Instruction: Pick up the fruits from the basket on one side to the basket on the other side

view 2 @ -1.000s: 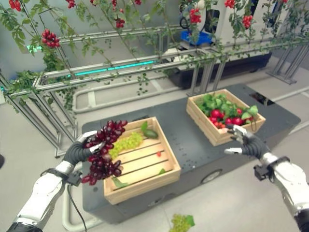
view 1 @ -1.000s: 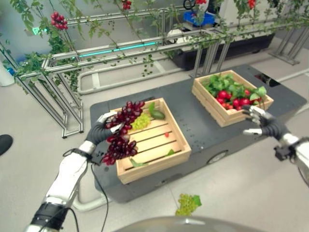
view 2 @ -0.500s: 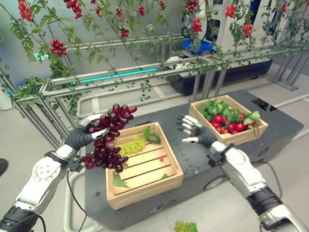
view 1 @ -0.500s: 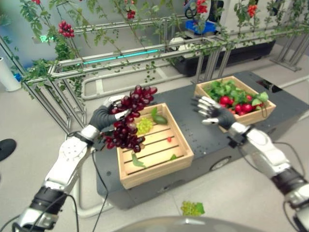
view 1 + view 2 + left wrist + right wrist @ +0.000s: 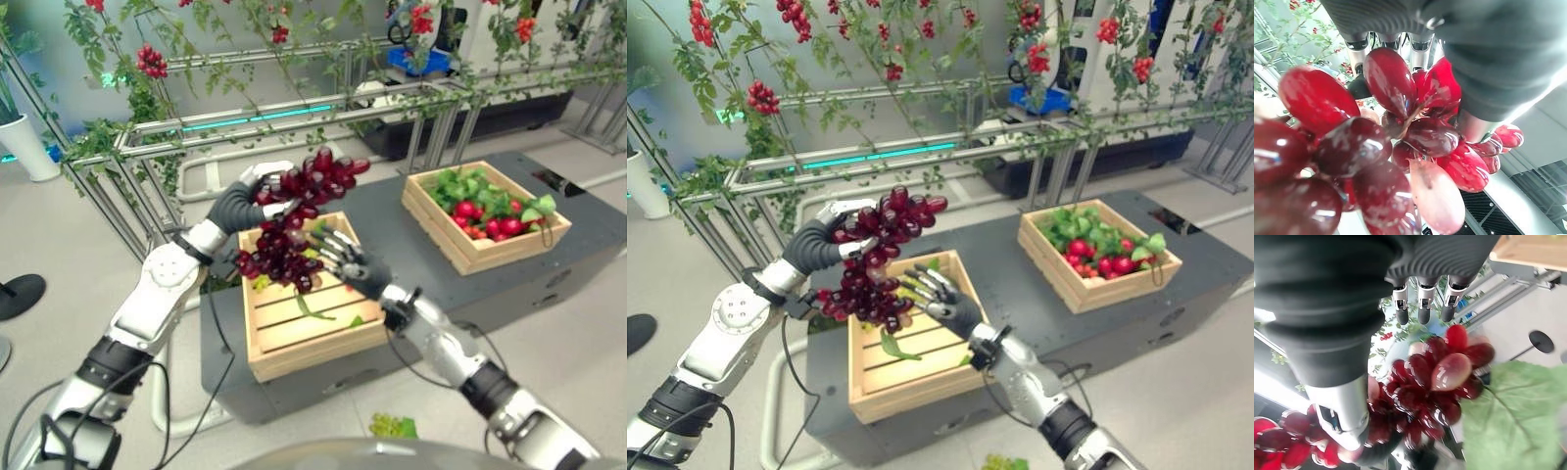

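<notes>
So the left hand [image 5: 238, 204] had its fingers curled round a big bunch of red grapes [image 5: 294, 230], held up above the near crate [image 5: 304, 311], and the right hand [image 5: 345, 266] sat just under the bunch with fingers spread, holding nothing. I'd say cup the bunch from below before the left lets go, then carry it over to the far crate [image 5: 477, 217] of red fruit. The right wrist view showed a green leaf [image 5: 1508, 416] beside the grapes.
</notes>
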### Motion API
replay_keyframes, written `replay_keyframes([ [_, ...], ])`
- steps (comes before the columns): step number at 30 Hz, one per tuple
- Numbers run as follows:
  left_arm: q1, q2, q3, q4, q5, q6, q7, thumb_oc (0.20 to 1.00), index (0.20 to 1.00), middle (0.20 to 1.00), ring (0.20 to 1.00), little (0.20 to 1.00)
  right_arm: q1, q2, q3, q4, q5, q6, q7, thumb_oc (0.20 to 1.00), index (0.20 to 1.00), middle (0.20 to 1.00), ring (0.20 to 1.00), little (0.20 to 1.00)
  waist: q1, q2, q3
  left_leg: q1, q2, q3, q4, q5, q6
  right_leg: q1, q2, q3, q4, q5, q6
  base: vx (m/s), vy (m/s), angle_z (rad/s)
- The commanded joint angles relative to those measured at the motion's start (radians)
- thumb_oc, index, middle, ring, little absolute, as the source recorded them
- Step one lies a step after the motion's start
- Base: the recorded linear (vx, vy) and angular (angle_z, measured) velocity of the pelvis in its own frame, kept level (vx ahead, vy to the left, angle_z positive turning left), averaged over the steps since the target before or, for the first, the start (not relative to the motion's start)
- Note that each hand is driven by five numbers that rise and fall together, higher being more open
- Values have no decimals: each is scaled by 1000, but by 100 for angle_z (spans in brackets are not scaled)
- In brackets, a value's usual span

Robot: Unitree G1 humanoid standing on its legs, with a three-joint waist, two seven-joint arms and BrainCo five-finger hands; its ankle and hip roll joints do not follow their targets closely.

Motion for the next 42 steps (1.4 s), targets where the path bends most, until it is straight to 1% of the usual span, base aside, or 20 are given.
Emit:
replay_keyframes([
  [1,-115,42,-21,-14,1,-76,21,200,200,200,200,200,-6,27,15,-57,78,-27,44,1000,1000,1000,1000,1000,3,-54,-67,-3,-78,24,29,-55,47,-27,-39,29,111,-68,77,0,0,0],
  [7,-109,37,-22,-20,27,-80,20,200,200,200,200,200,39,19,34,-151,127,-24,67,1000,1000,1000,1000,1000,-5,-53,-67,-1,-78,26,29,-55,48,-27,-39,32,112,-67,78,0,0,0],
  [9,-90,40,-11,-27,30,-81,17,200,200,200,200,200,48,-8,36,-202,137,-25,71,1000,1000,1000,1000,1000,-8,-53,-67,0,-76,30,28,-56,48,-29,-39,35,112,-66,79,0,0,0],
  [11,-89,42,-9,-28,36,-82,18,200,200,200,200,200,49,-16,32,-221,142,-26,72,1000,1000,1000,1000,1000,-9,-53,-66,1,-76,31,27,-55,48,-29,-39,35,112,-65,79,0,0,0],
  [15,-69,48,2,-35,45,-81,14,200,200,200,200,200,55,-71,8,-298,129,-32,71,1000,1000,1000,1000,1000,-13,-57,-68,7,-74,31,26,-58,49,-26,-38,40,114,-67,80,0,0,0],
  [18,-66,58,-3,-41,45,-78,3,200,200,200,200,200,52,-79,-6,-315,128,-37,66,1000,1000,1000,1000,1000,-15,-60,-70,11,-73,32,25,-59,49,-22,-37,41,113,-68,80,0,0,0],
  [25,-60,68,-16,-54,38,-73,-12,200,200,200,200,200,42,-61,-5,-322,145,-46,53,1000,1000,1000,1000,1000,-13,-61,-69,16,-69,32,24,-60,49,-17,-35,40,113,-72,78,0,0,0],
  [32,-77,66,-55,-73,19,-65,-38,200,200,200,200,200,15,-44,22,-310,145,-45,48,1000,1000,1000,1000,1000,-14,-59,-68,20,-67,30,23,-60,47,-14,-34,40,113,-74,76,0,0,0],
  [42,-108,51,-82,-96,-41,-59,-59,200,200,200,200,200,31,-79,-34,-263,109,-71,38,1000,1000,1000,1000,1000,-22,-58,-71,24,-67,25,23,-61,48,-7,-35,36,113,-76,78,0,0,0],
])
